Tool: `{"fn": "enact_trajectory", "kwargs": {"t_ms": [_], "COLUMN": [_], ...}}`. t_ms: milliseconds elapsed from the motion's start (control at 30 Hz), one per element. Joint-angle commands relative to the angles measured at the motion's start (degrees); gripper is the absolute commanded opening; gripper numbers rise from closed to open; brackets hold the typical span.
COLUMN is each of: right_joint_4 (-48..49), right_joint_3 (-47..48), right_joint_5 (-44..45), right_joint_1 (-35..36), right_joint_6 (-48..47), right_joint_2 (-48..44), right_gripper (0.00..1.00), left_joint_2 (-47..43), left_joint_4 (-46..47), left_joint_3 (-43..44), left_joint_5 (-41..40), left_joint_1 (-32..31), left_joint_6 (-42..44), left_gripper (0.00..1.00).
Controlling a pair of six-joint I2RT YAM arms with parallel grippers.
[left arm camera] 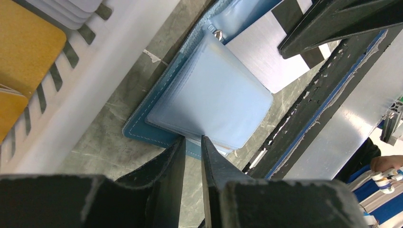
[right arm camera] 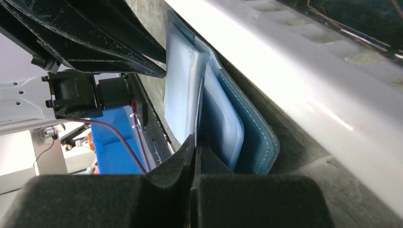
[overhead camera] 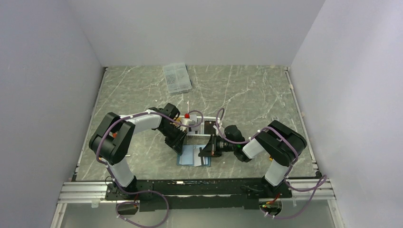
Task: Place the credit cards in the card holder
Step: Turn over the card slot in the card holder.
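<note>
Where the right wrist camera looks along its own fingers, the right gripper [right arm camera: 194, 141] is closed tight, tips pressed together. A thin pale edge rises from between the tips into the layers of the card holder [right arm camera: 262, 142]. Seen edge-on, that edge cannot be identified from there. The left wrist view resolves it: a silver-grey card [left arm camera: 259, 59] with a dark stripe is held between the right fingers. Its near edge meets the holder's pale blue sleeves [left arm camera: 214, 99]; whether it is tucked under one cannot be told.

On the other arm, the left gripper [left arm camera: 192, 139] has its jaws a narrow slit apart. The table [left arm camera: 90, 159] shows through the gap, the tips sit at the near edge of the teal cover, and nothing is seen clamped.

The same view shows the holder lying open on the table, its small snap [left arm camera: 218, 34] at the far end, just beside the white slatted basket [left arm camera: 100, 76]. In the basket are a yellow-gold card [left arm camera: 23, 47] and a stack of pale cards [left arm camera: 71, 9]. The right wrist catches the basket's white wall and a dark item inside.

The top view adds the layout: both grippers meet over the holder, mid-table and near the arm bases, with the basket just behind. A clear compartment box [overhead camera: 177, 77] sits well apart, near the far edge.
</note>
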Motion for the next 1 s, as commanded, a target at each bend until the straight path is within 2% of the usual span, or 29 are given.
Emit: {"fn": "enact_trajectory", "kwargs": {"t_ms": [0,400,500,667,800,867,900,967], "right_joint_4": [2.29,-5.98,-5.49,-1.64,-0.95,-1.4,-1.49,-0.95], "right_joint_3": [1.33,1.54,2.77,4.38,3.95,2.97,2.64,1.9], "right_joint_5": [0.08,1.39,0.74,-0.06,0.93,1.93,2.09,2.27], "right_joint_1": [-0.07,-0.04,-0.02,1.17,1.43,1.45,1.44,1.43], "right_joint_6": [-1.41,-5.58,-5.53,-4.5,-4.61,-5.12,-5.27,-5.09], "right_joint_2": [-1.3,-8.78,-7.54,-1.57,0.75,0.48,0.34,0.51], "right_gripper": [0.0,0.0,0.0,0.0,0.0,0.0,0.0,0.0], "left_joint_2": [-0.96,-3.11,-3.1,-3.99,-3.69,-3.4,-3.31,-2.84], "left_joint_4": [0.75,-1.6,-2.44,-5.08,-7.22,-7.28,-7.02,-6.72], "left_joint_3": [1.36,2.59,3.18,3.82,3.52,2.72,2.26,1.76], "left_joint_5": [-2.03,-4.92,-4.18,-0.04,7.1,8.75,9.19,8.5], "left_joint_1": [-0.81,-1.23,-1.23,0.07,5.04,6.92,7.32,7.43], "left_joint_6": [2.33,5.24,5.47,5.06,4.46,3.7,3.16,2.06], "left_gripper": [0.23,0.21,0.22,0.31,0.48,0.9,0.98,0.99]}}
